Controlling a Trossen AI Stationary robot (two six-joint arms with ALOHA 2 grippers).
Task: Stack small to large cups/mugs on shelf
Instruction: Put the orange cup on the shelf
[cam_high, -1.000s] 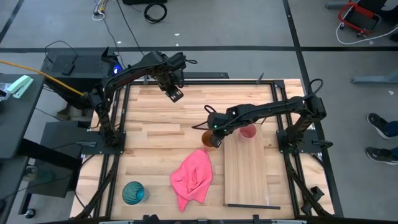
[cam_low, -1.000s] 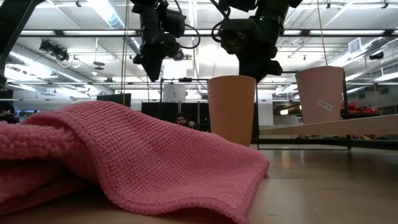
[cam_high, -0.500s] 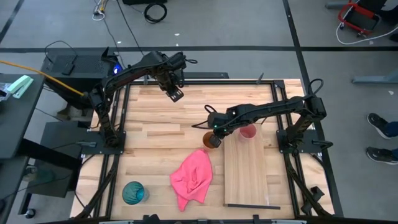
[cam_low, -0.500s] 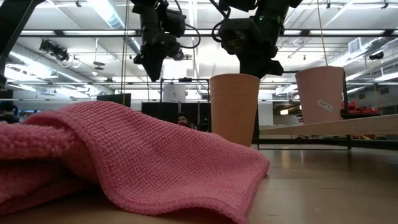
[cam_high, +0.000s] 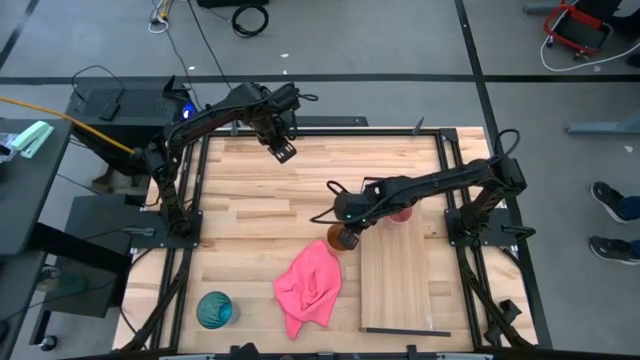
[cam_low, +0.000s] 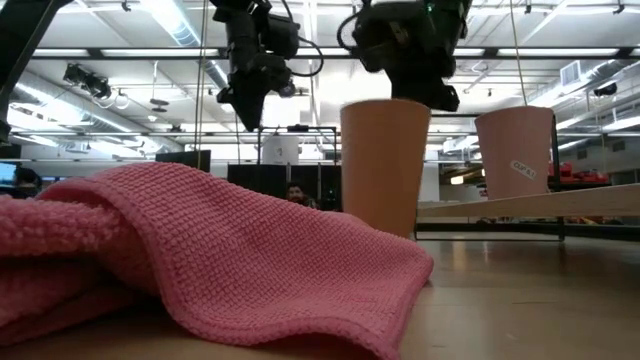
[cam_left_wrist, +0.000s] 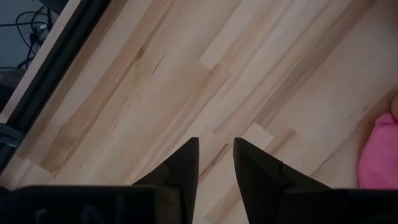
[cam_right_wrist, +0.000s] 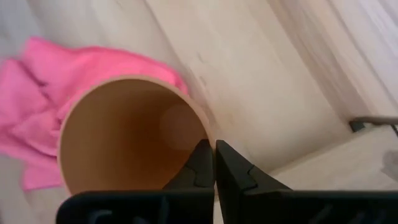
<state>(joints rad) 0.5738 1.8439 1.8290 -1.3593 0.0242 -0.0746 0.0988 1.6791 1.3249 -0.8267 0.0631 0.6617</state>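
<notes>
We have the right gripper (cam_high: 345, 222) pinched on the rim of the orange-brown cup (cam_high: 343, 238), which sits at table centre, just off the shelf's (cam_high: 395, 285) nine o'clock edge and beside the pink cloth (cam_high: 310, 285). The pink cup (cam_high: 400, 212) stands on the shelf at its twelve o'clock end; the teal cup (cam_high: 214, 309) waits at seven o'clock. We should lift straight up, clear of the cloth. The left gripper (cam_high: 281, 150), fingers narrowly parted, hovers at eleven o'clock over butcher-block tabletop (cam_high: 260, 190); workshop ceiling lights beyond.
</notes>
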